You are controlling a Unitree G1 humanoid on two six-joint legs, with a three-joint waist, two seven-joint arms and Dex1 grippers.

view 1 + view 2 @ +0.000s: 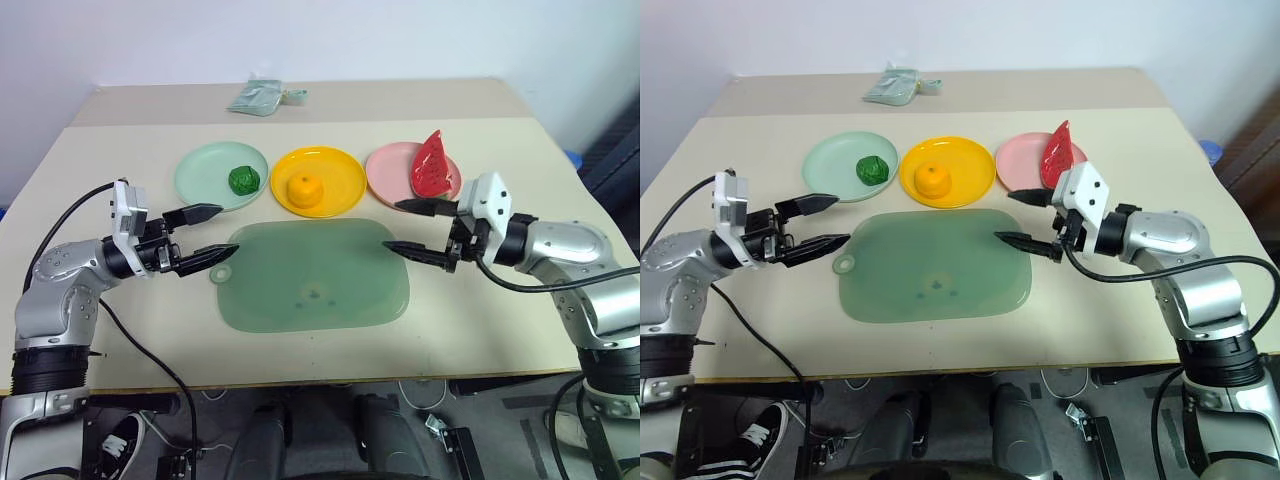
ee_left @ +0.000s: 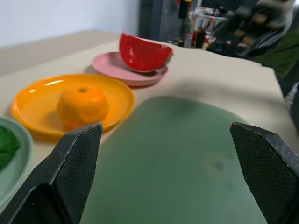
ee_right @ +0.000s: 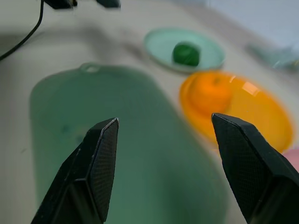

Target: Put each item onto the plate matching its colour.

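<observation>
Left gripper (image 1: 204, 233): hanging w/ jaws wide, nothing in them, at the mat's left edge.
Right gripper (image 1: 413, 228): only part open, also empty, hovering at the mat's right edge, just in front of the pink plate (image 1: 385, 168).
Mat (image 1: 315, 275): lying btwn the two grippers, nothing sitting on it.
Watermelon slice (image 1: 432, 165): resting on the pink plate, propped up on its right side, leaning over the rim.
Orange (image 1: 303, 188): sitting mid yellow plate (image 1: 340, 170).
Green ball (image 1: 244, 179): sitting on the mint plate (image 1: 200, 172), right of centre.
Progress: looks done, each item lying on its own colour.
Risk: slice is perching near the rim; a right-arm swing close by could be knocking it off onto the table (image 1: 520, 140). Same for a fingertip clipping a plate & sliding it.
Cable (image 1: 70, 215): looping by the left arm, could be snagging.
</observation>
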